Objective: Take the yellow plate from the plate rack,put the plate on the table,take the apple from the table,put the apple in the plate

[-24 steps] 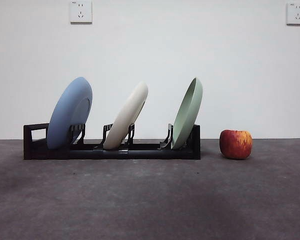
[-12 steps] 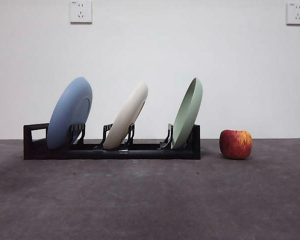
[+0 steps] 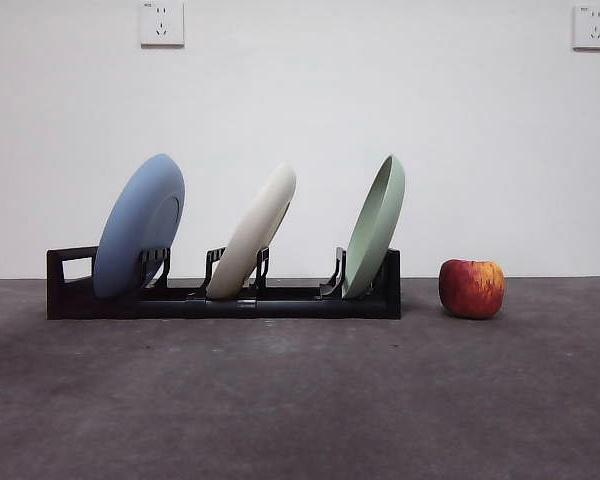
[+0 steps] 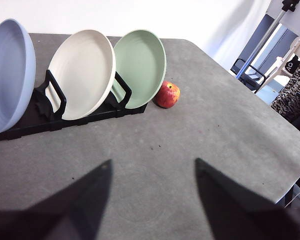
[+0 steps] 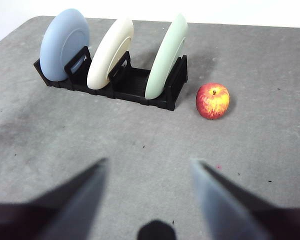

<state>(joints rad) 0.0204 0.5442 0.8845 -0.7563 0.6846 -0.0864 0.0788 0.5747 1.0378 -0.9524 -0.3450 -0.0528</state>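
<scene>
The cream yellow plate [image 3: 254,232] leans in the middle slot of the black plate rack [image 3: 280,300], between a blue plate [image 3: 140,226] and a pale green plate [image 3: 374,228]. It also shows in the left wrist view [image 4: 82,72] and the right wrist view [image 5: 109,53]. The red apple [image 3: 471,288] sits on the grey table [image 3: 300,400] just right of the rack, apart from it. The apple also shows in both wrist views [image 4: 167,94] [image 5: 212,100]. My left gripper [image 4: 152,172] and right gripper [image 5: 147,170] are open and empty, both held back above the table, well away from the rack.
Two wall sockets [image 3: 161,22] [image 3: 593,26] sit on the white wall behind. The table's edge [image 4: 270,100] and a stand with clutter beyond it show in the left wrist view.
</scene>
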